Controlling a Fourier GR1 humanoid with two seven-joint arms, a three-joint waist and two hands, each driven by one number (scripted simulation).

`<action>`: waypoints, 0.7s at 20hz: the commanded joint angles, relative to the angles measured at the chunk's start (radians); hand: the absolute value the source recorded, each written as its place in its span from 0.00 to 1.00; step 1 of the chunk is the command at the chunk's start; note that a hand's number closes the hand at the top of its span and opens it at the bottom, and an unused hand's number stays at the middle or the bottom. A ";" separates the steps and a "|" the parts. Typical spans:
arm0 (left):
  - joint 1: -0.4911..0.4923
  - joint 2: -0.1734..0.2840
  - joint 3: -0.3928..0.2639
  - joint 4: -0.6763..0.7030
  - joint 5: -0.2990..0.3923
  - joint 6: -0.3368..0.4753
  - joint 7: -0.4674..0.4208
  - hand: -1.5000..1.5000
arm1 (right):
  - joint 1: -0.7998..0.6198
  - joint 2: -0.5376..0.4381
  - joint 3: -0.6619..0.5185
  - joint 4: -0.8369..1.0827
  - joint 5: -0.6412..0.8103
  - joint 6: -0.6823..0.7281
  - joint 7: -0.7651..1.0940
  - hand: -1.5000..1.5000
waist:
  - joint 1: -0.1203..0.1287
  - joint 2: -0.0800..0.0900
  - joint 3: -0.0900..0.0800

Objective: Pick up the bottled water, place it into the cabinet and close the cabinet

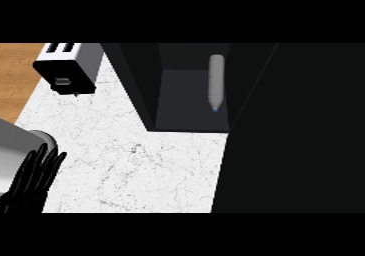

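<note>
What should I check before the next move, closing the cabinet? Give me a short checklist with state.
1. Bottled water inside the cabinet: ok, it shows in the open compartment.
2. Bottle released: ok, no hand touches it.
3. Cabinet closed: not ok, the interior is open to view.
4. Left hand free: ok, fingers straight, holding nothing, resting at the view's lower left.
5. Right hand position: cannot tell, it does not show in the head view.
6. Door location: cannot tell, the dark panel at the right may be the door, but its edges are unclear.
</note>
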 commanded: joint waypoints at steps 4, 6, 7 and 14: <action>0.046 0.078 0.050 -0.062 0.036 -0.037 0.013 0.00 | -0.214 0.050 0.199 -0.082 0.288 -0.176 0.059 1.00 | 0.002 -0.004 -0.003; 0.081 0.094 0.064 -0.080 0.050 -0.045 0.005 0.00 | -0.266 0.074 0.261 -0.063 0.323 -0.245 0.080 1.00 | 0.002 -0.007 -0.003; 0.080 0.110 0.069 -0.098 0.055 -0.040 0.022 0.00 | -0.306 0.095 0.293 -0.033 0.347 -0.270 0.081 1.00 | 0.003 -0.007 -0.002; 0.133 0.159 0.107 -0.190 0.078 -0.052 0.034 0.00 | -0.566 0.324 0.520 0.251 0.597 -0.565 0.071 1.00 | 0.020 0.006 0.002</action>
